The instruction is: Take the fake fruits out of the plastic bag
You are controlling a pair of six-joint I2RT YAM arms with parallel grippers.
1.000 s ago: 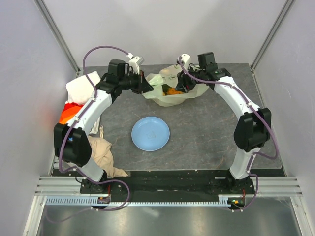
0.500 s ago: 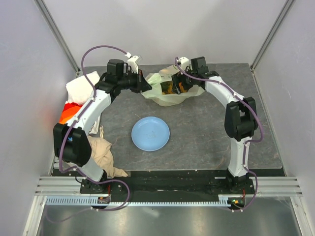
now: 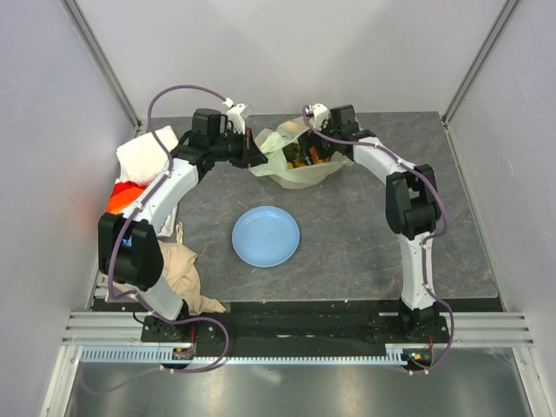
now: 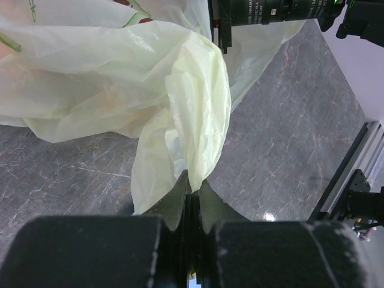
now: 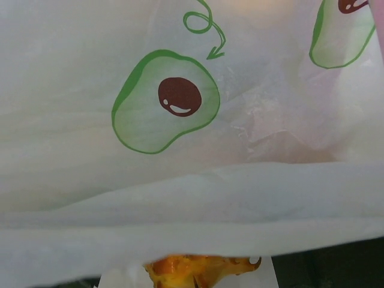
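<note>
Left wrist: plastic bag (image 4: 180,108) pinched in left claw (image 4: 191,191).

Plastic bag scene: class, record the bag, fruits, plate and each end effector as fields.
bag: plastic bag, crumpled, translucent pale yellow-green
fruits: orange fake fruit showing inside the bag
plate: blue plate, apart from bag, no fruit on it
left: left end effector shut on a bag fold
right: right end effector at bag mouth, opening unclear
</note>
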